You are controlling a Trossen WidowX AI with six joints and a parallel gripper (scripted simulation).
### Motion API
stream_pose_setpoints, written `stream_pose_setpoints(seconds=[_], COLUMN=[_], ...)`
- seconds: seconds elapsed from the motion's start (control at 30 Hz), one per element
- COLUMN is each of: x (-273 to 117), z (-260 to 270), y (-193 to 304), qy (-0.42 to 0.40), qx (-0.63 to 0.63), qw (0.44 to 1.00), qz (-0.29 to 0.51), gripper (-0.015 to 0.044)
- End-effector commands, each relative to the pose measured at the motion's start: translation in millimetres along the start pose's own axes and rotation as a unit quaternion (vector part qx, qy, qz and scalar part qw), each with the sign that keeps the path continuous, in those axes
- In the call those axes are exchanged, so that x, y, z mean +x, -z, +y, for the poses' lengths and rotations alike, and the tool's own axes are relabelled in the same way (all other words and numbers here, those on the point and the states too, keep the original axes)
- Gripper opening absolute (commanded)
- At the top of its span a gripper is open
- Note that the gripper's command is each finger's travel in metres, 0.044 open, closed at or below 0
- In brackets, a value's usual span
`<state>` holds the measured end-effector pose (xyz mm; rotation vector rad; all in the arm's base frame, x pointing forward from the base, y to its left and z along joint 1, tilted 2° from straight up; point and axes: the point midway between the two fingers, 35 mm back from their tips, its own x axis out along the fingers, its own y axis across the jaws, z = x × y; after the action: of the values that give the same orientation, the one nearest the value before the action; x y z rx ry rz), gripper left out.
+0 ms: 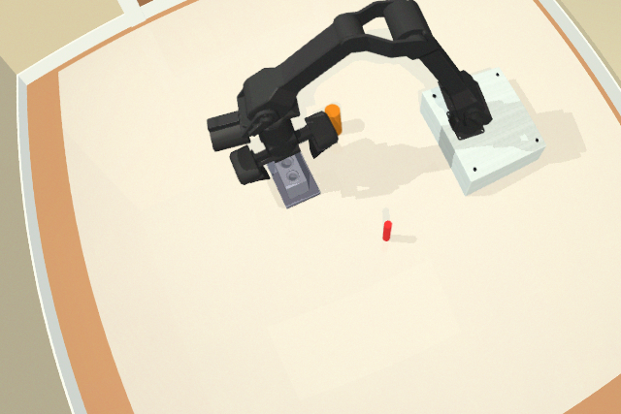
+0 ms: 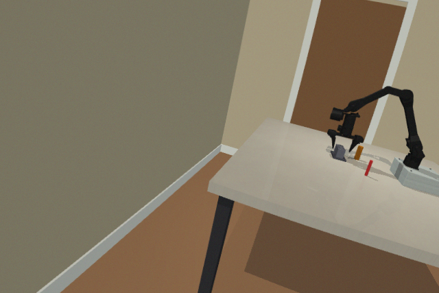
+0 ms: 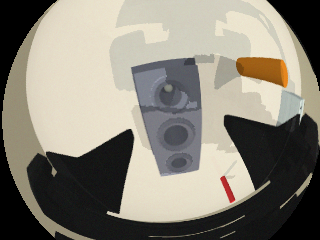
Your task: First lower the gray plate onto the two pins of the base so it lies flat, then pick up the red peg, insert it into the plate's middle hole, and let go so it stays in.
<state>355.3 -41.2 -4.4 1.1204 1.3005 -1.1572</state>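
Note:
The gray plate [image 1: 298,191] [image 2: 339,151] [image 3: 192,155] rests on the darker gray base [image 1: 312,190] [image 2: 341,159]. Three round openings show in a row in the wrist view, with a small light spot, perhaps a pin top, in the largest. I cannot tell whether the plate lies fully flat. My gripper [image 1: 290,167] [image 2: 341,149] [image 3: 180,126] is open and empty, with one finger on each side of the plate and apart from it. The red peg [image 1: 386,231] [image 2: 368,168] [image 3: 228,189] stands upright on the table, between the plate and the arm's mount and toward the front.
An orange cylinder [image 1: 333,117] [image 2: 359,152] [image 3: 262,71] stands upright close beside the gripper's right-hand finger in the top view. The arm's pale mounting block [image 1: 506,148] [image 2: 418,181] is farther right. The table [image 1: 200,299] [image 2: 283,176] bears everything.

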Motion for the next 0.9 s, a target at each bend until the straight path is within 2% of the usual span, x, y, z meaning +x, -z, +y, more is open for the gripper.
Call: stream_pose_setpoints(seconds=[0.0,0.1,0.43,0.63,0.87], x=[-55.9,-95.2,-98.3,-101.4,-97.3], z=[6.7,1.0,4.2,-22.9,-92.4], y=[-1.2,0.3,3.1,95.1,185.9], qy=[-0.017,-0.016,-0.016,-0.016,-0.013], qx=[-0.002,-0.003,-0.005,-0.094,-0.21], qw=[1.0,1.0,1.0,0.995,0.978], qz=[-0.005,-0.006,-0.006,-0.004,-0.001], gripper=[0.044,0.044,0.044,0.044,0.044])
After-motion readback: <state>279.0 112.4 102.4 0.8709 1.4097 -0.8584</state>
